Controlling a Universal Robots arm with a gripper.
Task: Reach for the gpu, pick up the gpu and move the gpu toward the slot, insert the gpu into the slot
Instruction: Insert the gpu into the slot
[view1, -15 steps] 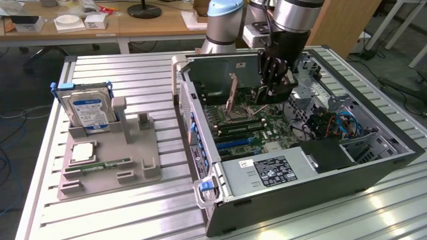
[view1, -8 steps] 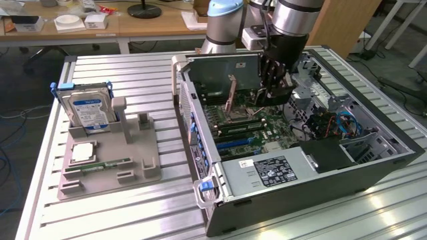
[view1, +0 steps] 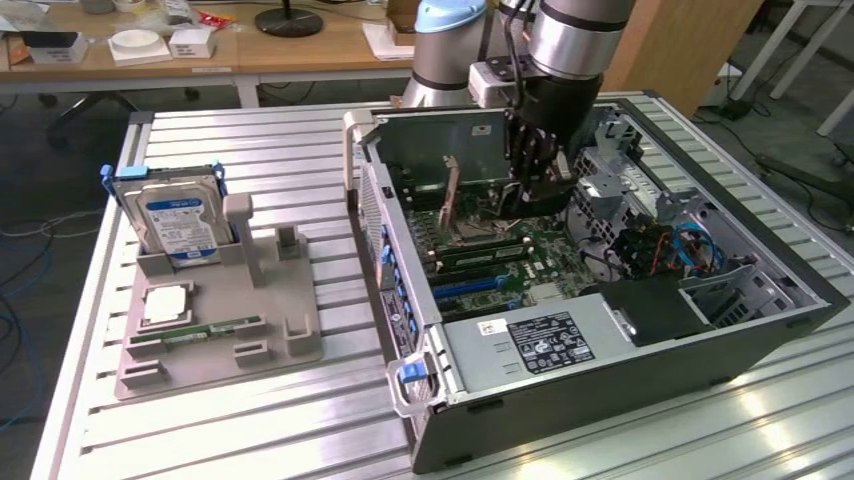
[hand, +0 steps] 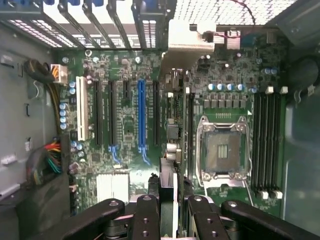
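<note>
- Inside the open computer case (view1: 627, 375), the tool (view1: 537, 195) is clenched on the gpu (view1: 441, 150), holding it upright above the motherboard (view1: 541, 262).
- The blue slot (view1: 467, 287) lies nearer on the board, apart from the card.
- At the exterior view's left, a hard drive (view1: 180, 215) stands on the tabletop (view1: 267, 425).

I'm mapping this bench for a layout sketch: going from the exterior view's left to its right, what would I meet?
hard drive → gpu → gripper → blue cables

gpu (view1: 441, 150) inside case (view1: 601, 400) (above motherboard (view1: 534, 265)), hard drive (view1: 180, 215) at exterior view's left
</note>
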